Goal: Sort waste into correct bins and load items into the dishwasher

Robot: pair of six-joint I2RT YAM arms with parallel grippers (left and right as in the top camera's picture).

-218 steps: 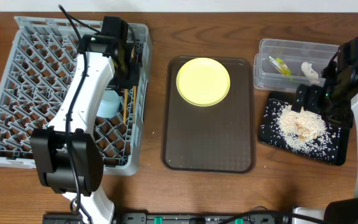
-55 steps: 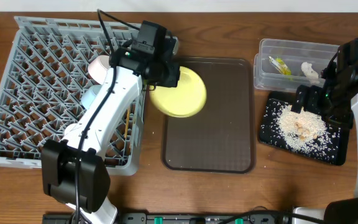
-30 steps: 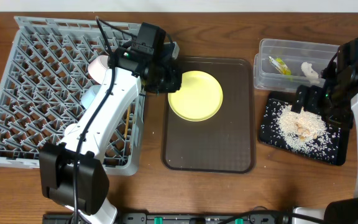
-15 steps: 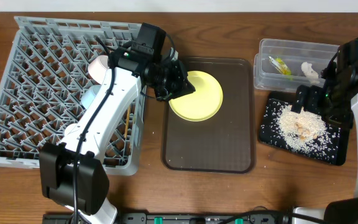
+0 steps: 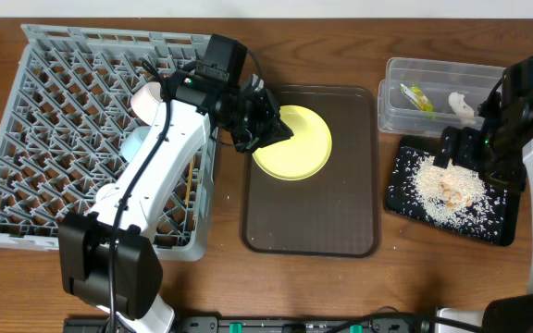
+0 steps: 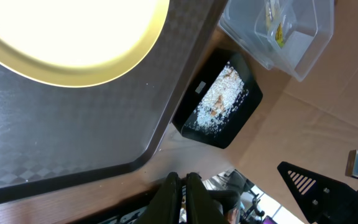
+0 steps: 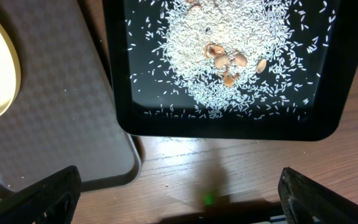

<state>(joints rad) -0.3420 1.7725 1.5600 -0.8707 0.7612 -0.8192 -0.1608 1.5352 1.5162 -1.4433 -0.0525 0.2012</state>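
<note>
Black fingers of the left gripper (image 6: 183,182) are pressed flat together with nothing between them, as the wrist view shows. From overhead, the closed claw sits at the left rim of the round pale yellow plate (image 5: 299,143). Whether its tips touch that rim cannot be told. The plate lies flat in the upper part of the dark brown serving tray (image 5: 313,217), just right of the grey dish rack (image 5: 54,157).

The plate looks stiff, smooth and fairly light. It is probably slippery and might crack or clatter if dropped. Lying flat, it offers only its raised rim. The likely hold is one finger over and one under the left edge, nearest the rack, and that calls for open jaws first.

The white left arm rises from its base at the near table edge, leans across the rack's right side, and bends its wrist rightward and down over the serving tray.

Farther right, the right gripper (image 7: 179,179) hangs wide open and empty above the black tray (image 5: 496,227) of rice scraps (image 5: 442,185), beside the clear tub (image 5: 433,63).
</note>
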